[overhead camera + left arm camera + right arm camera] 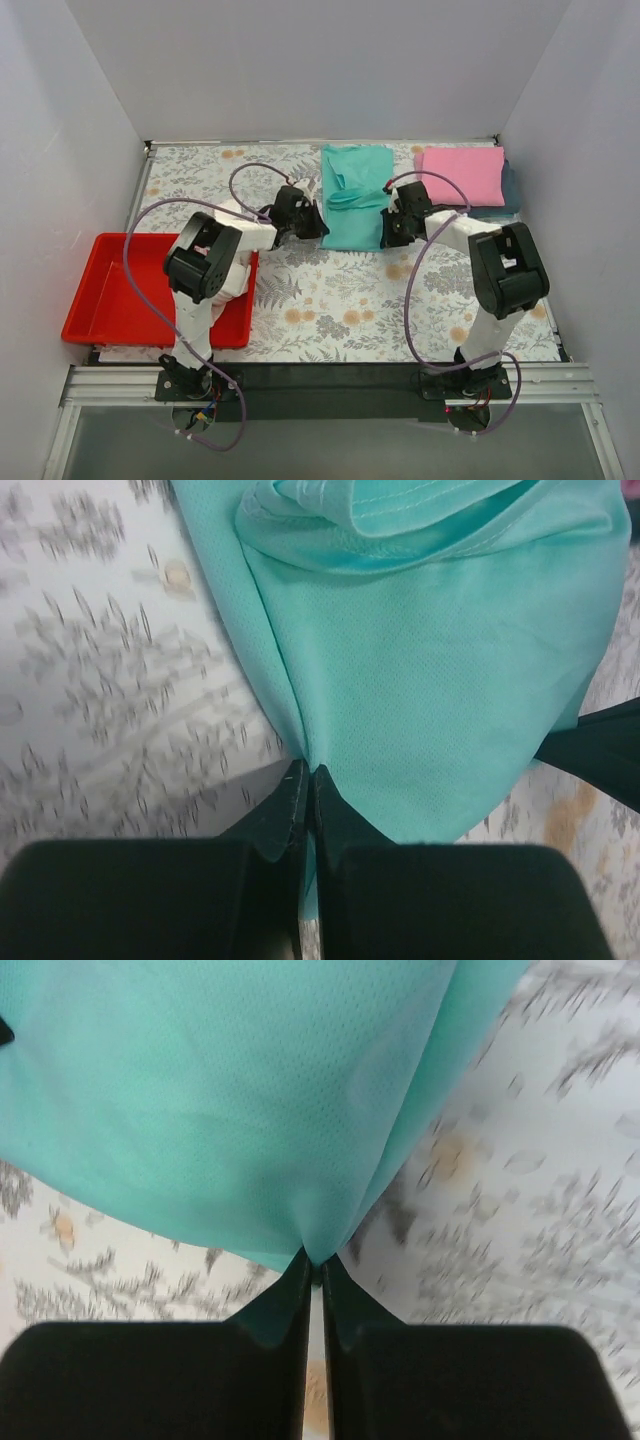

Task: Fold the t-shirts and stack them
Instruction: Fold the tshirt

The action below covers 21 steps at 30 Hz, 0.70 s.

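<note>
The teal shirt [355,195] is laid on the bench [340,300] at the far middle, partly folded, with a loose fold bunched across its far half. Its near edge is gripped at both corners. The left claw [308,775] is seen closed on the near left corner: in the left wrist view the two fingers are pressed together with a pinch of teal cloth drawn to a point between their tips. The right claw [313,1265] is closed likewise on the near right corner, the cloth being gathered into a peak at its tips (the bench behind is blurred in that view, but the pinch is plain). From each pinch the fabric is pulled into creases fanning away from the tips. In the top view the claws are set at either side of the shirt's near edge.

The pink shirt [462,175] is found folded at the far right corner, laid on a dark shirt [511,190] of which only a strip is shown at the right. A narrow strip of bench is left between the pink shirt and the teal one. A red tray [110,300] is set at the near left edge, partly overhung by the left arm [205,265].
</note>
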Each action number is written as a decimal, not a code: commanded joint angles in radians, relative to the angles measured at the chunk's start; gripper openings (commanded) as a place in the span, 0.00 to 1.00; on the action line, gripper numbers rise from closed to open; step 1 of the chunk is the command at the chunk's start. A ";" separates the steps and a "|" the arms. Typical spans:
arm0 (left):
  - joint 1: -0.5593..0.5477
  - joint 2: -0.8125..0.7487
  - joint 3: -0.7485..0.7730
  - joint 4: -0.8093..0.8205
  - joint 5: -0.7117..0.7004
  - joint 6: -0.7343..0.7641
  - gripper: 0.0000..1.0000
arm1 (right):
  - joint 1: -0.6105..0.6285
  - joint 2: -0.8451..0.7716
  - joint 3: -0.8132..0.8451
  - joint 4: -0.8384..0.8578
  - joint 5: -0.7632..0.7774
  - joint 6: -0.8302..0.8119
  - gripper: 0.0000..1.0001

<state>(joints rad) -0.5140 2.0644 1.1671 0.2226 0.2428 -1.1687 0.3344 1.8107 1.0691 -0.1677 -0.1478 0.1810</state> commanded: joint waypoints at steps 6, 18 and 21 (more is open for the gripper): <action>-0.080 -0.265 -0.283 -0.180 -0.051 -0.012 0.00 | 0.139 -0.312 -0.280 -0.156 0.066 0.055 0.01; -0.313 -0.565 -0.567 -0.308 -0.122 -0.169 0.04 | 0.353 -0.646 -0.474 -0.378 0.082 0.213 0.01; -0.336 -0.653 -0.593 -0.365 -0.213 -0.209 0.22 | 0.362 -0.723 -0.454 -0.433 0.114 0.221 0.27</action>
<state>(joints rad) -0.8364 1.4921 0.6079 -0.0113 0.1471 -1.3281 0.6876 1.1500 0.5964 -0.5072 -0.0776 0.3721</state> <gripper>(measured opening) 0.182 0.172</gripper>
